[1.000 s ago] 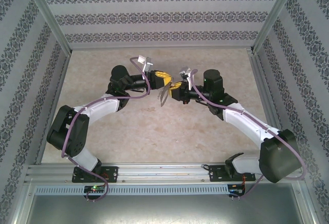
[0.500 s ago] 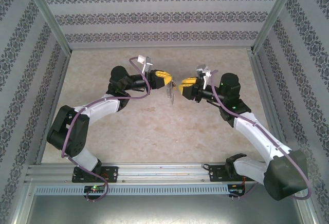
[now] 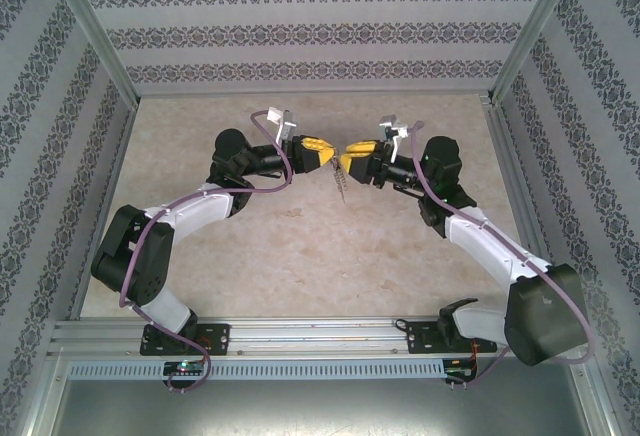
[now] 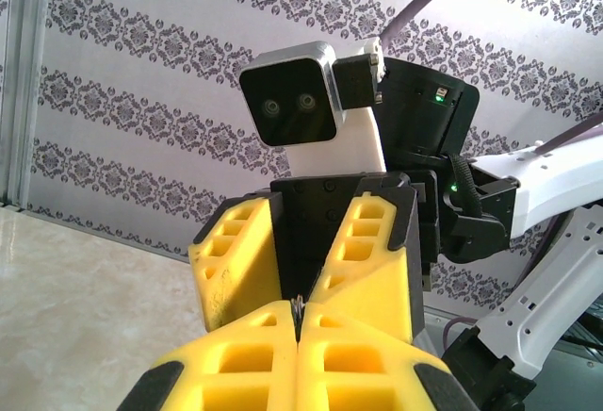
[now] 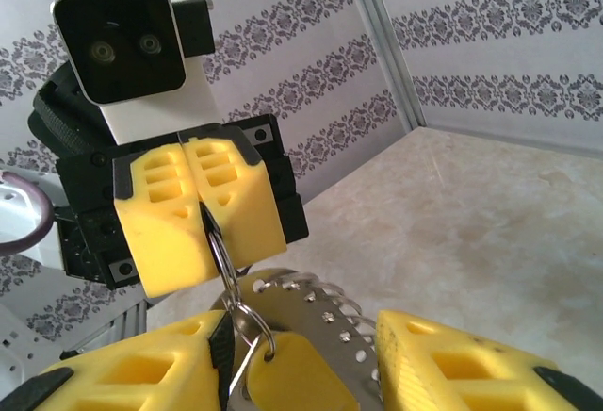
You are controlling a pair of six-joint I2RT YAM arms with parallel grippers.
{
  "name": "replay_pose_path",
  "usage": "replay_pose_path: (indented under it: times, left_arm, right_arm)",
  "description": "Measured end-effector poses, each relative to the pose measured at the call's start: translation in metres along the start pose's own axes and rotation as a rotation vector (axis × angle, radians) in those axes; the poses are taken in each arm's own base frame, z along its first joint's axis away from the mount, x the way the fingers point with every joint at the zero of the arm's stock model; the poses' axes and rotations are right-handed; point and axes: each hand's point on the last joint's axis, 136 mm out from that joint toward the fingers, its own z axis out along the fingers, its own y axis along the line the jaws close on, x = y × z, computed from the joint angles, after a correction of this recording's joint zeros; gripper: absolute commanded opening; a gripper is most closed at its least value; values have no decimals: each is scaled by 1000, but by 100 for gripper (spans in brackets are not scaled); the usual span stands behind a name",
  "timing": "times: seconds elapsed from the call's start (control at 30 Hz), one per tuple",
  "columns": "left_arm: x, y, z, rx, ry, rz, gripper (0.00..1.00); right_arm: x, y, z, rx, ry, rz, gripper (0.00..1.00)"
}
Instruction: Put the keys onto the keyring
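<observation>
The keyring (image 5: 220, 258) hangs in mid-air between the two arms. Its silvery loop is pinched at the top by the left gripper (image 5: 200, 205), whose yellow fingers are clenched on it. The key (image 5: 287, 385) sits at the loop's lower end beside the silvery chain fringe (image 5: 320, 312). It lies between the spread, released fingers of the right gripper (image 3: 352, 160), above the table (image 3: 300, 256).

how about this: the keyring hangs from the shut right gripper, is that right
Wrong side: the keyring hangs from the shut left gripper, as the right wrist view shows.
</observation>
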Motion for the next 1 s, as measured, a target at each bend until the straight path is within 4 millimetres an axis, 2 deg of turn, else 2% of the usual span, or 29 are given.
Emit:
replay_pose_path:
  times: [0.43, 0.6, 0.9, 1.0]
  left_arm:
    - [1, -3, 2, 10, 4, -16, 0]
    - [2, -3, 3, 12, 4, -18, 0]
    - [1, -2, 3, 4, 0, -19, 0]
    - [1, -2, 3, 2, -1, -19, 0]
  right_arm:
    - [-9, 13, 9, -83, -2, -9, 40]
    - [-5, 15, 11, -102, 12, 0, 31]
    - [-5, 21, 10, -133, 17, -17, 0]
    - [-5, 21, 10, -133, 16, -23, 0]
